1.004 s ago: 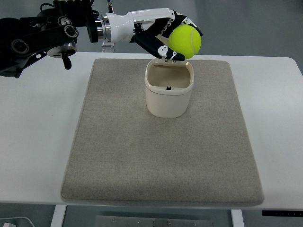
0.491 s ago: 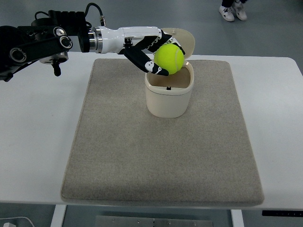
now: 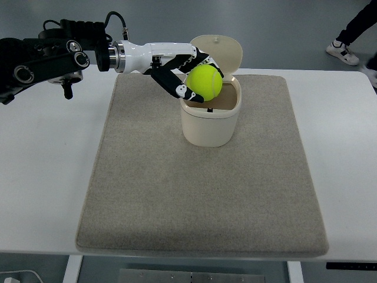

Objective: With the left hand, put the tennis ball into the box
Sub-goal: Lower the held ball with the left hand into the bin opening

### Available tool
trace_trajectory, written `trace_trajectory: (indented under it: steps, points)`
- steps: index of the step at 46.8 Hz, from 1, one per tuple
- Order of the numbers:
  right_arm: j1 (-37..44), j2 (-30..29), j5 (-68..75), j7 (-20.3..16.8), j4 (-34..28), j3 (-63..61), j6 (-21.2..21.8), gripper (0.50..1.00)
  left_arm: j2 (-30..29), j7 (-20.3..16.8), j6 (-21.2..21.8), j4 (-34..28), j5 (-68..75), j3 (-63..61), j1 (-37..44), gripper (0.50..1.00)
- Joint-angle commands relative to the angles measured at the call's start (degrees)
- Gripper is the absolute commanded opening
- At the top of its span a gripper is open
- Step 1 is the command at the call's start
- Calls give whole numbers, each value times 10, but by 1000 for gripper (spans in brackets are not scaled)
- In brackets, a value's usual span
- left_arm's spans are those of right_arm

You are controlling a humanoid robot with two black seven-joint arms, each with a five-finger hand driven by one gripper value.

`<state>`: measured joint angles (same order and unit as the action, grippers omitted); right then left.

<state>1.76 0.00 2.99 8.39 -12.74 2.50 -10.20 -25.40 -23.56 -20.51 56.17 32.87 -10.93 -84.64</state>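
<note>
If the fingers let go while the tennis ball point(image 3: 204, 82) sits toward the left rim of the cream box point(image 3: 210, 125), it could clip that edge and roll onto the grey mat point(image 3: 177, 194). Behind, the left hand point(image 3: 177, 68) reaches in level from the left, curled around the ball above the opening, near the raised lid point(image 3: 221, 52).

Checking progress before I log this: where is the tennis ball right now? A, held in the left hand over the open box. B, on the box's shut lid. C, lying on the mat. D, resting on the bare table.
A: the left hand grips the ball above the box, whose lid is flipped back.
</note>
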Motion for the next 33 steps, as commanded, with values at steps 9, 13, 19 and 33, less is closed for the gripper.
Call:
trace_trajectory:
  steps: [9,13,19,33]
  points:
    - [0,0,0,0,0,0,0,938,0,0,2,-12,0,-9,0,500]
    - [0,0,0,0,0,0,0,938,1,0,3,-12,0,-10,1,500]
    - [0,0,0,0,0,0,0,938,3,0,3,-12,0,-10,1,500]
    - [0,0,0,0,0,0,0,938,6,0,3,-12,0,-10,8,500]
